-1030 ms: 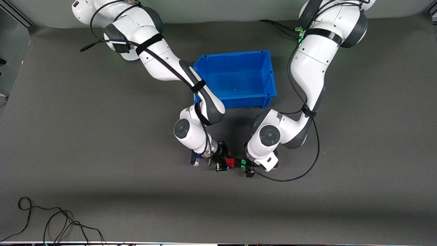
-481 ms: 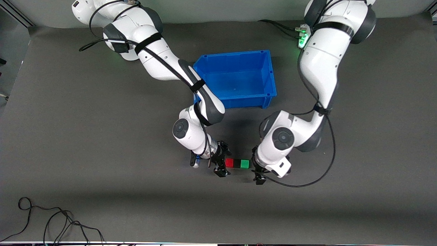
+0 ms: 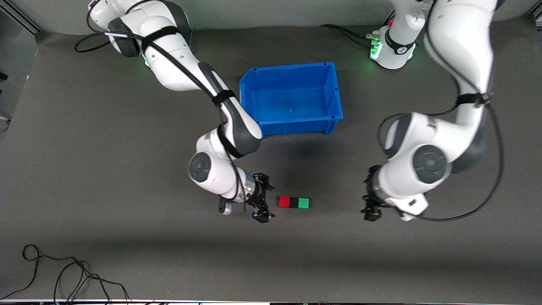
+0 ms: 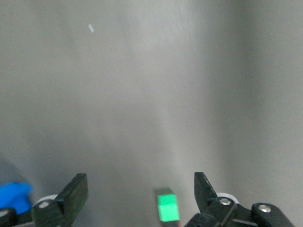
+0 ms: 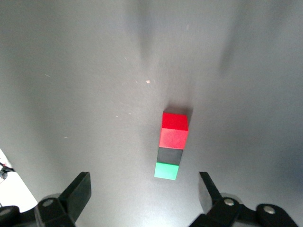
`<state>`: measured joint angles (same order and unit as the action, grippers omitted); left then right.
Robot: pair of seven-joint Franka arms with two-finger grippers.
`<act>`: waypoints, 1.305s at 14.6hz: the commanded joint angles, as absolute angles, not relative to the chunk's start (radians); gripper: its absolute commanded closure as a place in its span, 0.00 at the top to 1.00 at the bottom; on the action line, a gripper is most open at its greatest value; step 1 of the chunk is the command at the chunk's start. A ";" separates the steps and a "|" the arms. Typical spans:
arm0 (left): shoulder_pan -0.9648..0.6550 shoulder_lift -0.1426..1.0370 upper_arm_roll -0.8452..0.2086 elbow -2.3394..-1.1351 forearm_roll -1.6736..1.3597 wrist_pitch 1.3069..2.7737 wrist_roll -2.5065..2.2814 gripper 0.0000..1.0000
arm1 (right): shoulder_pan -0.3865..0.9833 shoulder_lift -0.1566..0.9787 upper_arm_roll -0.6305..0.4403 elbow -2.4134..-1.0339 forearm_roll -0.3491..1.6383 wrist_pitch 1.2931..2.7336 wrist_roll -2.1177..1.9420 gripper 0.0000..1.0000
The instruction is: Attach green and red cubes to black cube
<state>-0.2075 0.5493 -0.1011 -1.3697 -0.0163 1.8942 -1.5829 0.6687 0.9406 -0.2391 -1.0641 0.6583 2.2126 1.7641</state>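
Observation:
The red cube (image 3: 284,201), black cube (image 3: 294,202) and green cube (image 3: 303,203) lie joined in one row on the dark mat, the black one in the middle. My right gripper (image 3: 264,198) is open and empty, raised well above the table, off the red end. My left gripper (image 3: 369,192) is open and empty, well off the green end toward the left arm's end of the table. The right wrist view shows the open right gripper (image 5: 144,182) and the row: red (image 5: 174,130), black (image 5: 170,154), green (image 5: 166,170). The left wrist view shows the open left gripper (image 4: 138,182), the green cube (image 4: 167,208), part of the black cube, a sliver of the red one and a bit of the blue bin.
An empty blue bin (image 3: 292,127) stands on the mat farther from the front camera than the cube row. A loose black cable (image 3: 63,275) lies at the mat's front corner toward the right arm's end.
Both grippers let go of the cube row and drew back from it. The left arm moved much farther off toward its end of the table; the right only slightly. The cubes stay joined.

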 commanded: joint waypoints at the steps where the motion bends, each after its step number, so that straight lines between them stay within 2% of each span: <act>1: -0.099 0.444 -0.107 -1.462 -0.072 1.766 -1.277 1.00 | 0.611 0.833 -0.233 -1.086 0.621 2.067 1.737 1.00; 3: -0.025 0.391 -0.107 -1.483 -0.074 1.712 -1.064 1.00 | 0.568 0.776 -0.233 -1.088 0.618 1.952 1.677 1.00; 7: 0.076 0.238 -0.100 -1.623 -0.060 1.726 -0.638 1.00 | 0.476 0.642 -0.233 -1.095 0.568 1.742 1.493 1.00; 13: 0.123 0.121 -0.100 -1.654 -0.002 1.612 -0.305 1.00 | 0.292 0.490 -0.235 -1.095 0.520 1.464 1.169 1.00; 16: 0.110 0.068 -0.107 -1.651 0.002 1.626 -0.262 1.00 | 0.242 0.422 -0.238 -1.098 0.389 1.347 0.871 1.00; 19: 0.121 0.025 -0.104 -1.660 0.017 1.595 -0.262 1.00 | 0.226 0.378 -0.259 -1.101 0.246 1.290 0.639 1.00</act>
<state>0.1182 0.0812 -0.1107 -1.6163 -0.0068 1.6057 -0.2912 0.2143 0.4303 -0.2511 -1.0619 0.3265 1.3158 0.7789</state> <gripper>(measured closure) 0.000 0.000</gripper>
